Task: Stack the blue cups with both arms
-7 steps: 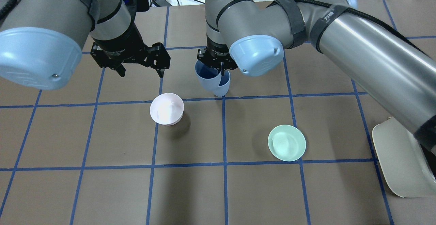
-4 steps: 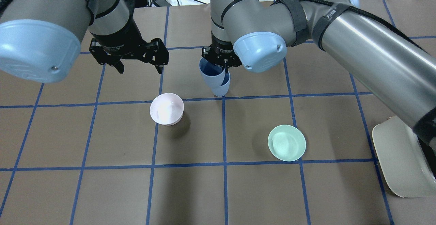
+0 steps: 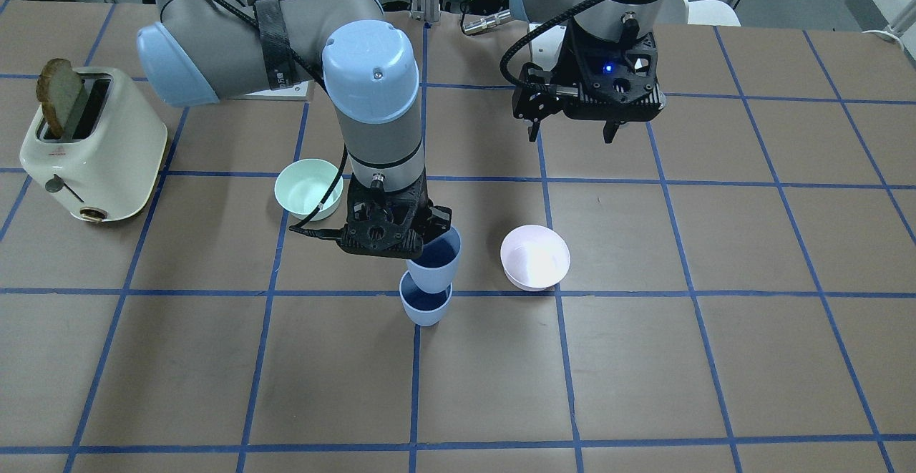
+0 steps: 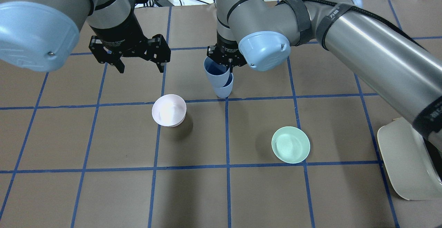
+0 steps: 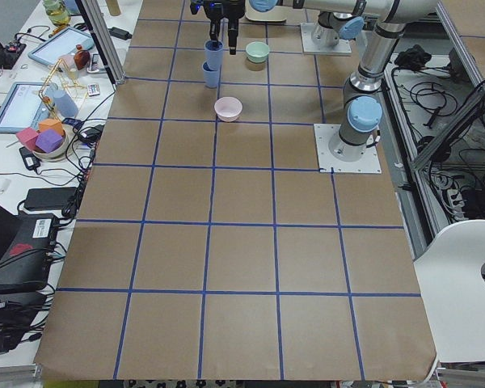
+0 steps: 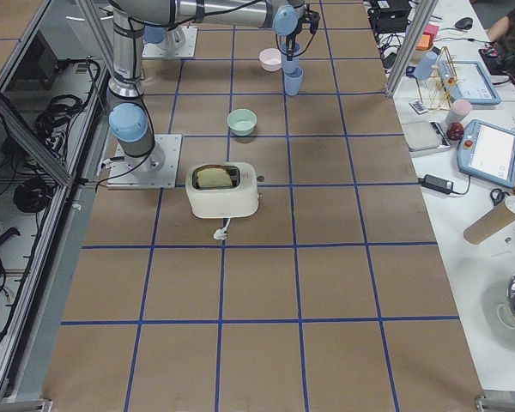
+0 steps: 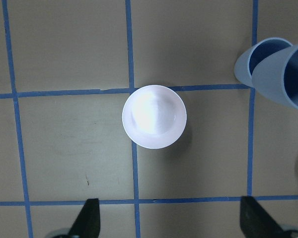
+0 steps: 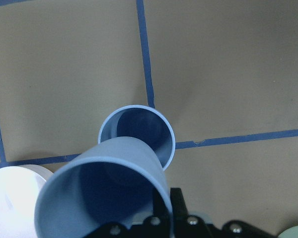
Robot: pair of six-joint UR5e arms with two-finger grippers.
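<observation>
The right gripper (image 3: 429, 234) is closed on the rim of one blue cup (image 3: 435, 264), with one finger inside the cup and one outside. It holds this lifted cup up in the air, tipped a little to one side. The bottom of the lifted cup is right over the open mouth of the other blue cup (image 3: 425, 307). I cannot tell if the two cups touch. The other blue cup stands upright on the brown table (image 3: 715, 244), on a blue tape line near the middle. The left gripper (image 3: 572, 132) is wide open with nothing in it. It hangs above the table, to the left of the cups from the robot's side. A pink bowl (image 3: 535, 257) sits on the table just left of the cups, a bit nearer the robot. A mint-green bowl (image 3: 308, 187) sits to their right, nearer the robot too. A cream toaster (image 3: 93, 147) with a slice of toast in it is far off at the right.
</observation>
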